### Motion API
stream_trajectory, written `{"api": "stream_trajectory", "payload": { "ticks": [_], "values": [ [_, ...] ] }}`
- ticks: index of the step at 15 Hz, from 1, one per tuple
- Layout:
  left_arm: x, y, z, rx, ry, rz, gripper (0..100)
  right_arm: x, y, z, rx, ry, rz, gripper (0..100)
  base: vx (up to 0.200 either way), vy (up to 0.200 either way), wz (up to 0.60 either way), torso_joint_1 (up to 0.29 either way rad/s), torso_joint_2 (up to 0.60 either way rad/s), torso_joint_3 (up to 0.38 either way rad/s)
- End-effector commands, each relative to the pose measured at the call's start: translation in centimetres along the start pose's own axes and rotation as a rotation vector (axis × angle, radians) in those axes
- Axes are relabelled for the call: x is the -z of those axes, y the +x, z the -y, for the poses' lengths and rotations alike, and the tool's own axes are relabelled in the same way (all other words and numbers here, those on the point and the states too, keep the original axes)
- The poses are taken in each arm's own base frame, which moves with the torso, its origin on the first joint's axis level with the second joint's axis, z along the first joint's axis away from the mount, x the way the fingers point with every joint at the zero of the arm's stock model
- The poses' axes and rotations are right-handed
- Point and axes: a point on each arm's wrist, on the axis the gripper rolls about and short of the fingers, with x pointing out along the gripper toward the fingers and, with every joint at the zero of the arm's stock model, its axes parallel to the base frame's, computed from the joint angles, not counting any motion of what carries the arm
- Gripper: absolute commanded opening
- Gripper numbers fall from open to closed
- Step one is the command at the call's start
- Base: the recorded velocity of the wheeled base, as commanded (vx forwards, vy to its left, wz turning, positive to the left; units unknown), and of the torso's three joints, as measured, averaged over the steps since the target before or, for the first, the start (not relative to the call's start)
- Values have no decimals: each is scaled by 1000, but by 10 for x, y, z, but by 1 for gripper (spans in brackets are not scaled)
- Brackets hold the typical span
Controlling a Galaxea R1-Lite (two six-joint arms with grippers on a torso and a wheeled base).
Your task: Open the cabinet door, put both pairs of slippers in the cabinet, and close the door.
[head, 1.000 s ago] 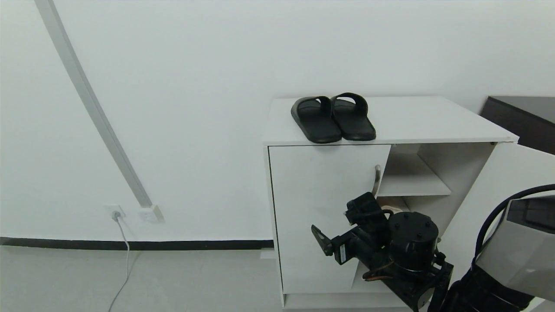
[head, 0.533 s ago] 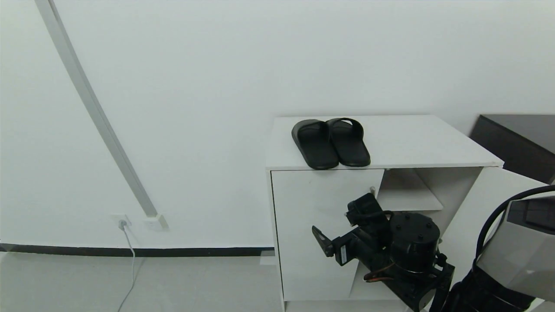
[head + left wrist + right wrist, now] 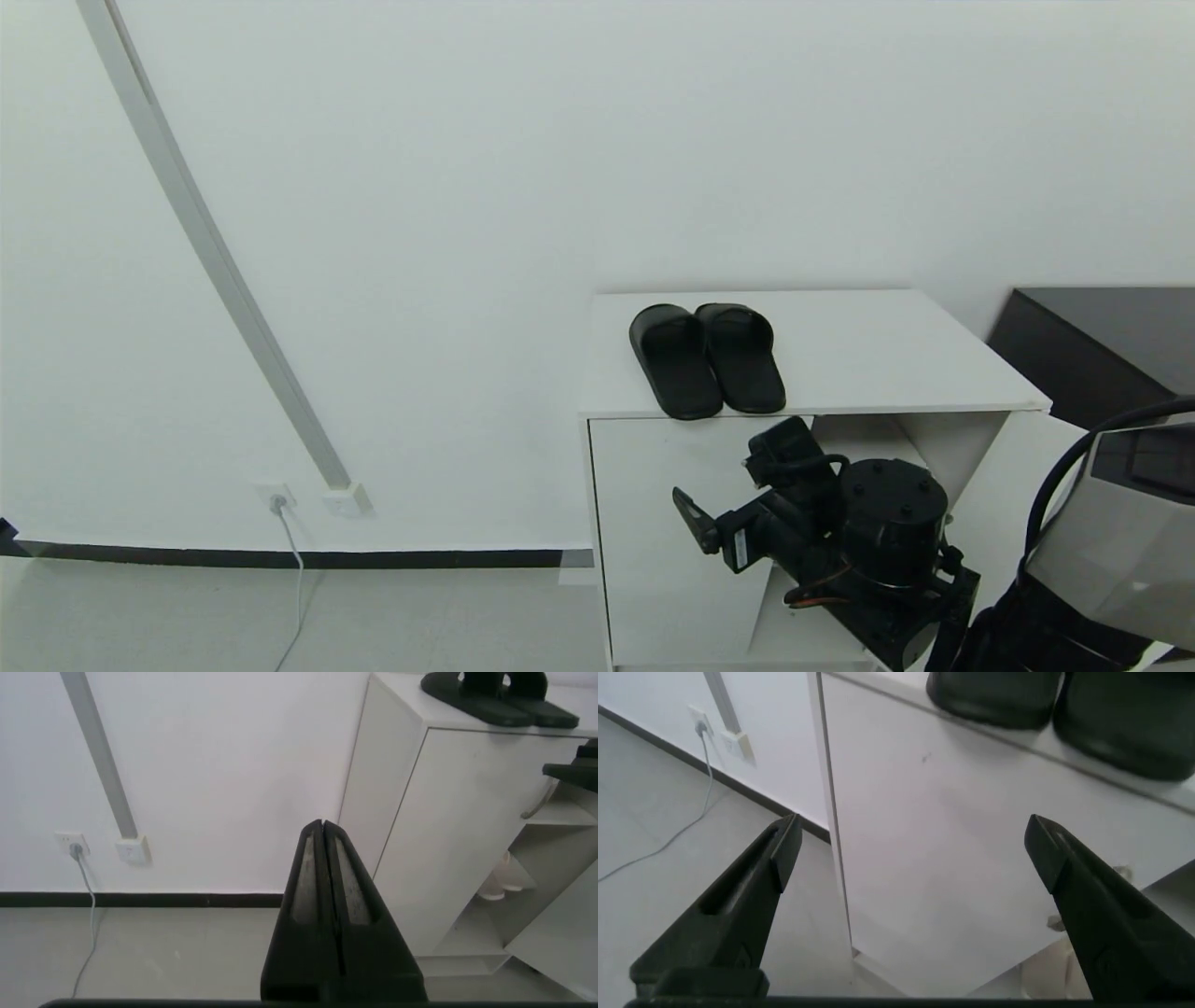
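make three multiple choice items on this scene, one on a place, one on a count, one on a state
1. Where are the slippers?
A on top of the cabinet
B on a chair
C in a basket

2. How many slippers lie there?
A one
B two
C four

3. The right gripper is:
A open
B shut on a slipper
C shut on a handle

Answers:
1 A: the pair lies on the cabinet's top, near its front edge.
2 B: two black slippers lie side by side.
3 A: its fingers stand wide apart with nothing between them.
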Motion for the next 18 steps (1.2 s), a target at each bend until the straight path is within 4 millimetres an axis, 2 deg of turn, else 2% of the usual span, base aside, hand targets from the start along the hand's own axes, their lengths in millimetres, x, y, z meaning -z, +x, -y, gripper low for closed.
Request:
{"api": "stream_trajectory", "payload": {
  "ticks": [1, 5, 8, 11, 13, 16, 18],
  "values": [
    [0, 0, 0, 0, -1, -2, 0, 2, -1, 0, -2, -4, -10, 100, 0, 0, 0, 237, -510, -286],
    [0, 0, 0, 0, -1, -1, 0, 4, -2, 0, -3, -17, -20, 100, 0, 0, 0, 190, -411, -231],
    [0, 0, 0, -2, 0, -2, 0, 4, -2, -1, -3, -42, -18, 100, 0, 0, 0, 36, -78, -39],
    [0, 0, 0, 0, 3, -1, 0, 4, -5, -11, -34, -57, -63, 100, 0, 0, 0, 0, 0, 0],
    [0, 0, 0, 0, 3, -1, 0, -29, 3, -10, 19, 23, -105, 100, 0, 0, 0, 0, 0, 0],
    [0, 0, 0, 0, 5, -2, 0, -77, 33, -8, 231, 131, -92, 100, 0, 0, 0, 0, 0, 0],
    [0, 0, 0, 0, 5, -1, 0, -95, 47, -1, 290, 147, -60, 100, 0, 0, 0, 0, 0, 0]
  ]
}}
